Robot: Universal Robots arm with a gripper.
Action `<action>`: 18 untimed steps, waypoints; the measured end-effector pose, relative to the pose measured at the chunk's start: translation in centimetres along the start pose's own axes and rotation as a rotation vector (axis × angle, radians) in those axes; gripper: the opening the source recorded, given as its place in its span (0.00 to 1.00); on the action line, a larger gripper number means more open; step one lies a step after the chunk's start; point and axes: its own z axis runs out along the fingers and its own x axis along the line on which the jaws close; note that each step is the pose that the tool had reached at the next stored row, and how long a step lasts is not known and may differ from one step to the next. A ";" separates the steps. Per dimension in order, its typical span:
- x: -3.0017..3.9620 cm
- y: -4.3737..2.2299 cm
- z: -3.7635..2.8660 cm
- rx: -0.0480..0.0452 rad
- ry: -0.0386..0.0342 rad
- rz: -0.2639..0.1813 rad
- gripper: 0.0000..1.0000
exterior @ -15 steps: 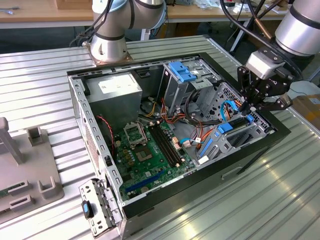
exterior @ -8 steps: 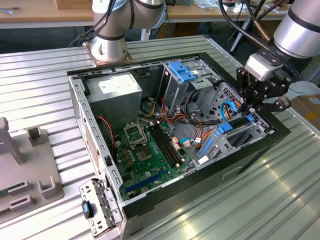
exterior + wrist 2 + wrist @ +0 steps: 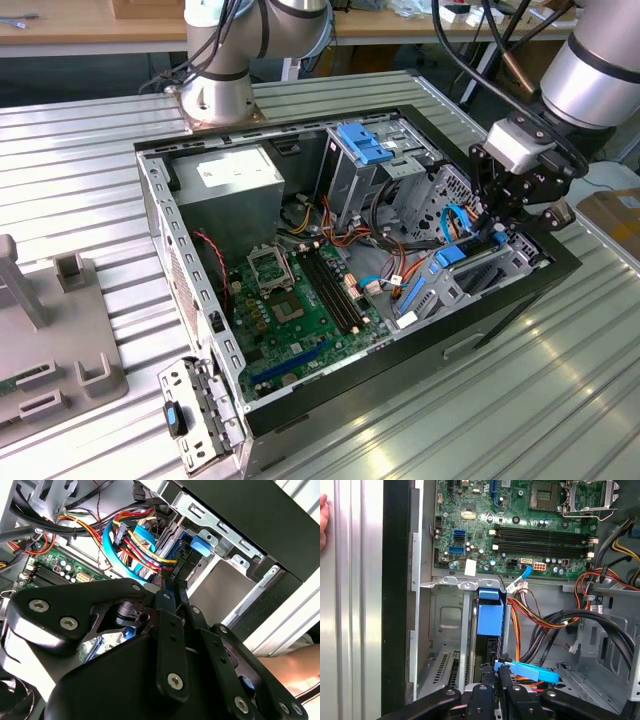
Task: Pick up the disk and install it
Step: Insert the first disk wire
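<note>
We see the open computer case (image 3: 480,330) lying flat on the ribbed metal table (image 3: 80,150), so its drive bay faces up for loading. At the exterior view's right, the gripper (image 3: 497,226) reaches down into that bay. There the disk (image 3: 489,630) stands on edge in the slot, beside the thin blue cable (image 3: 530,671). The fingers look pressed onto its end, apparently to steer it straight. The white label (image 3: 215,172) on the power supply and the small sticker (image 3: 470,567) are unreadable.

exterior view high, wrist views near case (image 3: 350,385)
</note>
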 end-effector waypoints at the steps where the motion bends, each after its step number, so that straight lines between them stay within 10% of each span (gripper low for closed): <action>1: 0.01 0.00 0.03 0.0000 0.0004 0.002 0.16; 6: 0.01 0.01 0.16 0.0006 0.0030 0.031 0.16; 8: 0.01 0.02 0.18 0.0013 -0.0094 0.032 0.16; 18: 0.22 0.04 0.33 0.0022 -0.0217 0.050 0.16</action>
